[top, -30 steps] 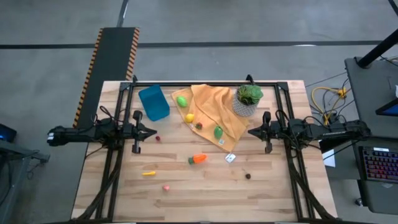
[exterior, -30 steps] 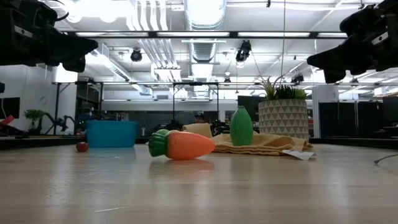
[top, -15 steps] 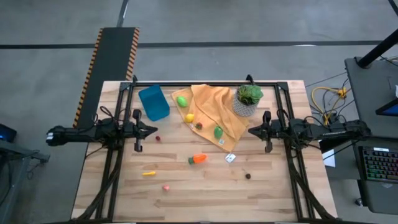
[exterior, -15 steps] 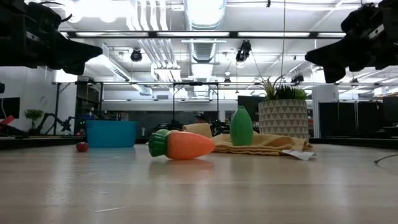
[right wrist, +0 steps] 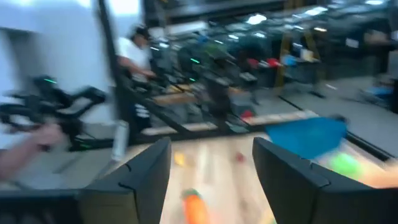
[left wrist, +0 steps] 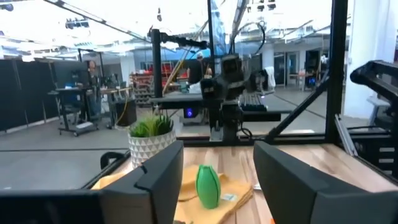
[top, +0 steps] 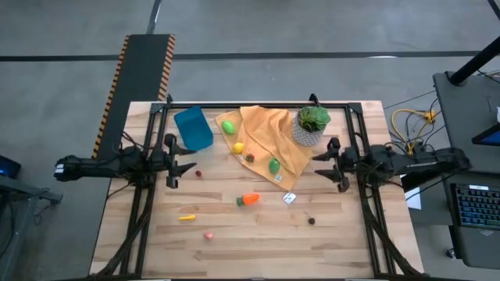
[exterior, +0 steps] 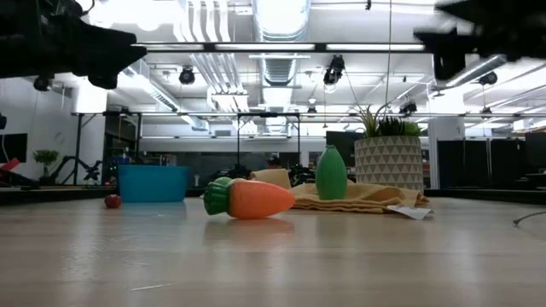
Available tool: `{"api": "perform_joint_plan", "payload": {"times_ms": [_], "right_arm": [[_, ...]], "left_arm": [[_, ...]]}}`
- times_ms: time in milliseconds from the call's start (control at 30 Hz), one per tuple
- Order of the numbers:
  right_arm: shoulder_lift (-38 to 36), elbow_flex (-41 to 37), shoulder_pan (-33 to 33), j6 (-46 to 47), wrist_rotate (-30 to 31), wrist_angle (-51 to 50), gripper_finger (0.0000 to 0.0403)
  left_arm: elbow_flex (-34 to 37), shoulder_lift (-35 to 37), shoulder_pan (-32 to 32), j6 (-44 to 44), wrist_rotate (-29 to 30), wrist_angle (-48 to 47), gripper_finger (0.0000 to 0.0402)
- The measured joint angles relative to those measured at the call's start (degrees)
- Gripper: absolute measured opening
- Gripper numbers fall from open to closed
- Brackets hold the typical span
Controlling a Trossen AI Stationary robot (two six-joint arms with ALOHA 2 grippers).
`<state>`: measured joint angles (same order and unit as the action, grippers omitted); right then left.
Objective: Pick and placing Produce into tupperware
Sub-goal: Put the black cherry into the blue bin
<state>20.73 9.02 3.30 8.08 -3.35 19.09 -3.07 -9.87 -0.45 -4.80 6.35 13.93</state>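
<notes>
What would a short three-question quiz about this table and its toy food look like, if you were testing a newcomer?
1. True or false: the blue tupperware already holds a piece of produce.
2. Which item lies on the bare wood, off the orange cloth? A) the toy carrot B) the yellow lemon C) the green pear-shaped piece
3. Fill in: the potted plant stands at the cloth's edge nearest the ____ gripper.

Key
1. False: it looks empty in the high view.
2. A.
3. Right: the right gripper hangs beside it with fingers apart and holds nothing, as does the left gripper across the table.
</notes>
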Motion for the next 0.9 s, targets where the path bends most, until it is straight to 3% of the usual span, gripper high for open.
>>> {"api": "perform_joint_plan", "payload": {"times_ms": [167, 233, 367, 500, 900], "right_arm": [[5.6, 9.8, 3.0, -1.5, -11.0, -2.0, 0.0220], [8.2, 14.1, 5.2, -2.0, -12.4, -6.6, 0.0219], [13.9, 22.7, 9.6, -0.4, -6.5, -22.8, 0.0219], [21.1, 31.3, 13.0, 8.6, 1.3, -39.2, 0.0219], [44.5, 52.7, 20.5, 36.4, 3.4, -69.0, 0.0219]], "left_arm": [[0.0, -1.4, 0.0, 0.1, 0.0, 2.6, 0.0189], [0.0, -1.8, 0.0, 0.1, 0.0, 2.8, 0.0189], [0.0, -2.8, 0.0, 0.1, 0.0, 4.3, 0.0189], [0.1, -3.5, 0.0, 0.0, 0.0, 5.1, 0.0189], [0.7, -4.8, 0.0, -0.1, 0.3, 5.0, 0.0190]]}}
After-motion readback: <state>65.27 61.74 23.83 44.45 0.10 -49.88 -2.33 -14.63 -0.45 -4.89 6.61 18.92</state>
